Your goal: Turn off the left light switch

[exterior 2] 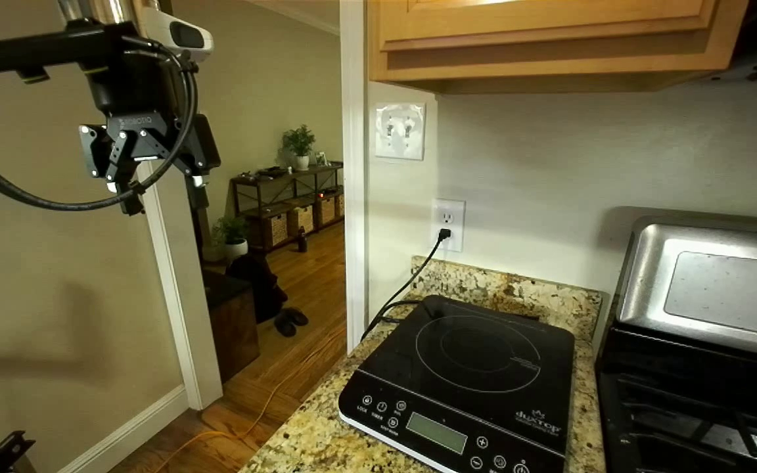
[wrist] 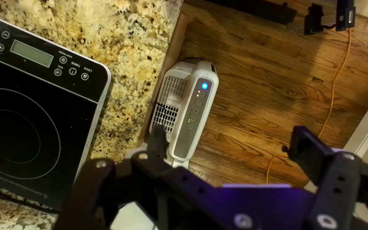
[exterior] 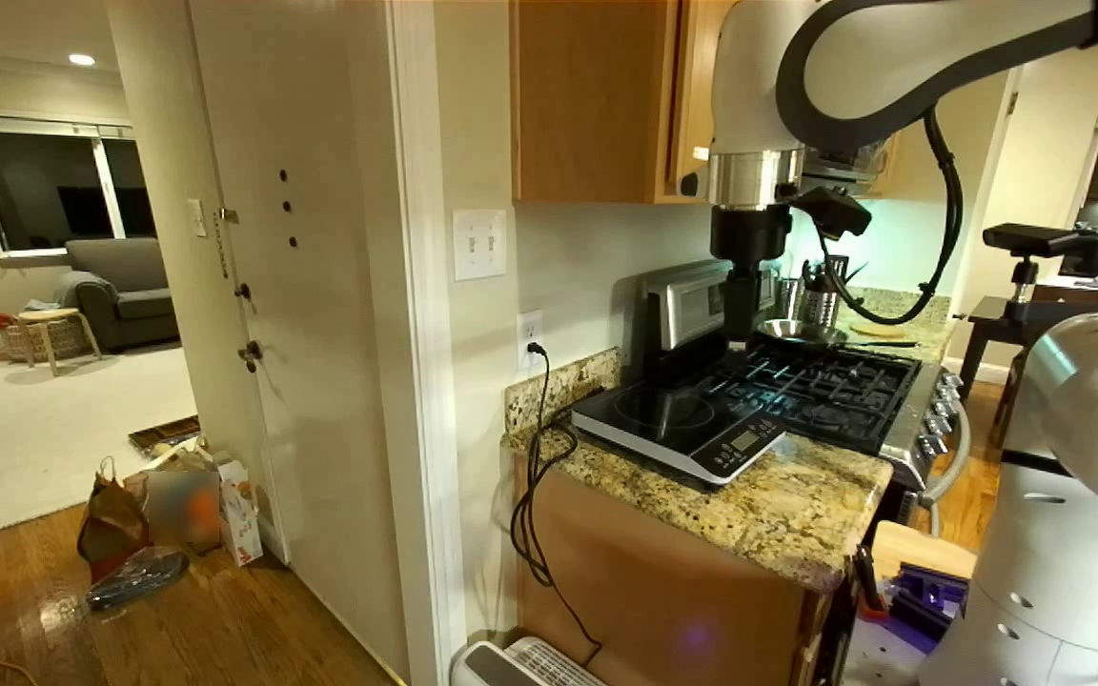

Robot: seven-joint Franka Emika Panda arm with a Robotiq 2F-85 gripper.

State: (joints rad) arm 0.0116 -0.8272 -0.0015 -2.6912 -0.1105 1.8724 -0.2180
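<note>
The left light switch (exterior: 473, 244) is on a small white square wall plate that carries two switches. It also shows in an exterior view (exterior 2: 389, 128), where glare makes it too unclear to tell up from down. The plate is beside a white door frame, below a wooden cabinet. My gripper (exterior: 742, 333) points down, apart from the plate and with its tips lower than it. In an exterior view the gripper (exterior 2: 165, 194) stands well left of the plate, fingers spread. In the wrist view the gripper (wrist: 230, 137) is open with nothing between its fingers; the switch is out of that view.
A black induction cooktop (exterior 2: 477, 368) sits on the granite counter (exterior: 759, 514). Above it is an outlet plate (exterior: 530, 333) with a black cord (exterior: 539, 419). The wooden cabinet (exterior: 592, 105) overhangs the counter. A stove (exterior: 816, 391) stands beyond. A white appliance (wrist: 190, 111) stands on the floor.
</note>
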